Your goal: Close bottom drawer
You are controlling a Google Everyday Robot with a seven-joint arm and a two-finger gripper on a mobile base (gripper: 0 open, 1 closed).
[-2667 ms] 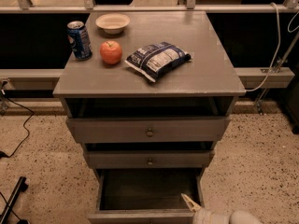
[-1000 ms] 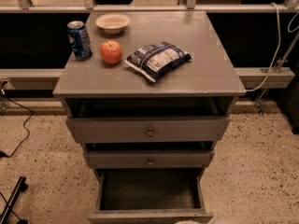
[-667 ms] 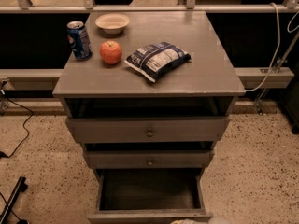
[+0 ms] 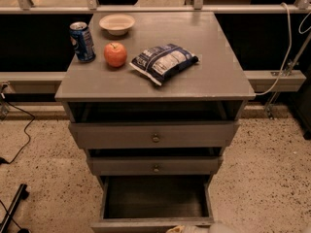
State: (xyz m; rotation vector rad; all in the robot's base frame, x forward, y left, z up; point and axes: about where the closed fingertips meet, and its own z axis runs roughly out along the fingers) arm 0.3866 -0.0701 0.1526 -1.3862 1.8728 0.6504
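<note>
The bottom drawer (image 4: 155, 198) of the grey cabinet stands pulled far out. Its dark plain inside is open to view and its front's top edge (image 4: 150, 223) lies at the bottom of the camera view. Its knob is out of view. Only a pale tip of my gripper (image 4: 181, 229) shows at the very bottom edge, just in front of the drawer front, right of centre. A white rounded part of the arm (image 4: 221, 227) shows beside it.
The mid drawer (image 4: 155, 166) and the top drawer (image 4: 154, 136) each stand slightly out. On the cabinet top (image 4: 214, 76) are a blue can (image 4: 82, 41), a bowl (image 4: 117, 24), an apple (image 4: 115, 54) and a snack bag (image 4: 164, 61). Speckled floor lies on both sides; cables run at left and right.
My gripper's finger, seen over the drawer's front right corner 2.7 s ago, has dropped to the bottom edge. Over the last second it has hardly moved. The drawers have not moved.
</note>
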